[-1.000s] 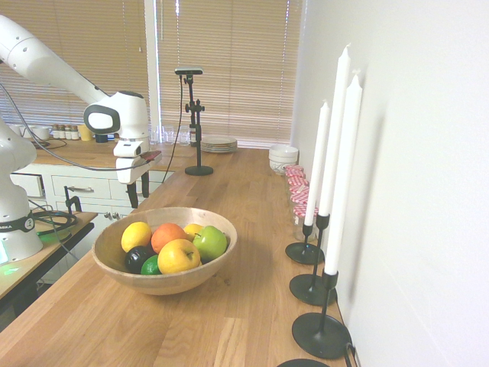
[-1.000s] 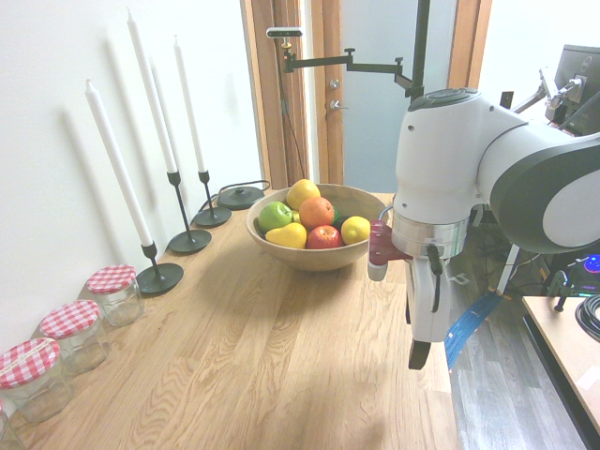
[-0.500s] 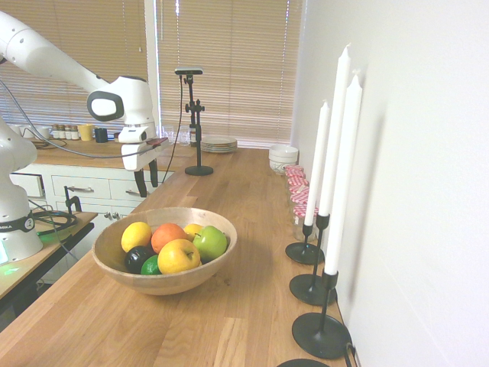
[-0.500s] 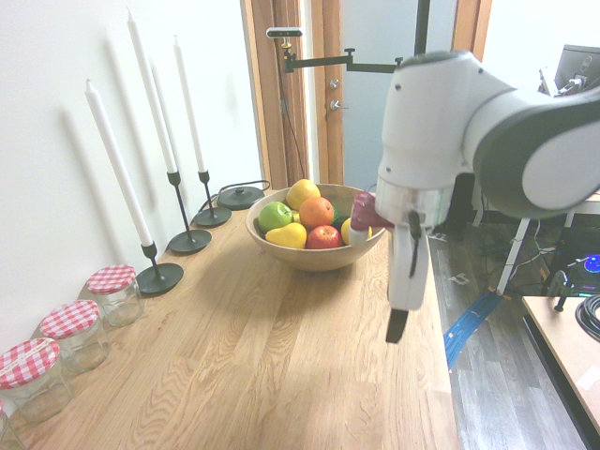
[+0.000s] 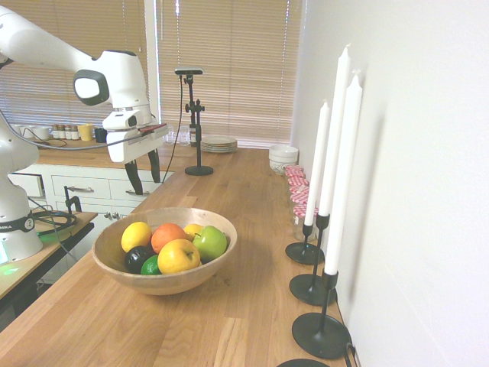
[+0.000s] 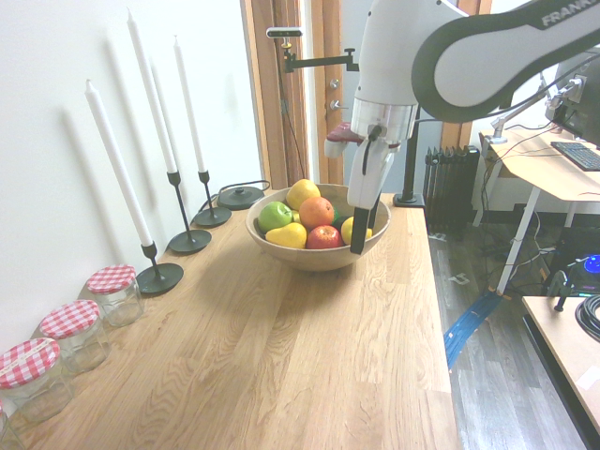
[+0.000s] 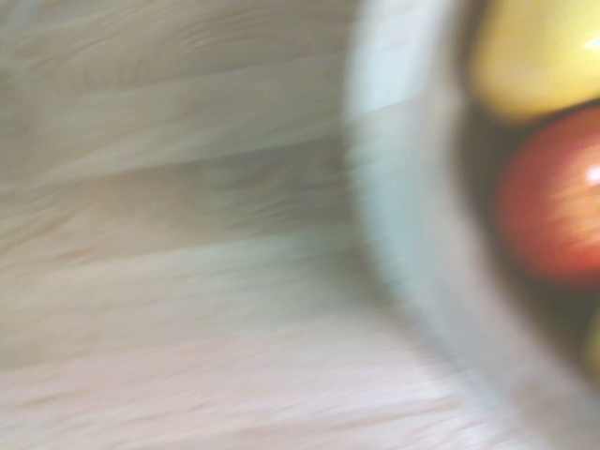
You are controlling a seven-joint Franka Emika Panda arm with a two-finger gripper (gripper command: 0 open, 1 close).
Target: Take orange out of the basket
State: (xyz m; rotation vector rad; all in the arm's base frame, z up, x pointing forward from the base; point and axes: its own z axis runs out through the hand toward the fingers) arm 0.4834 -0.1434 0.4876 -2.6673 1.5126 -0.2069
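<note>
Gripper [image 5: 144, 178] empty, fingers spread, above and behind basket [image 5: 114, 269] rim. Orange [image 5: 167, 236] mid-bowl, wedged against lemon [image 5: 136, 234], apple [image 5: 178, 256], green apple [image 5: 209, 242]. Risk: wide jaws nudging neighbours, pinching wrong fruit, or clipping rim on descent.
</note>
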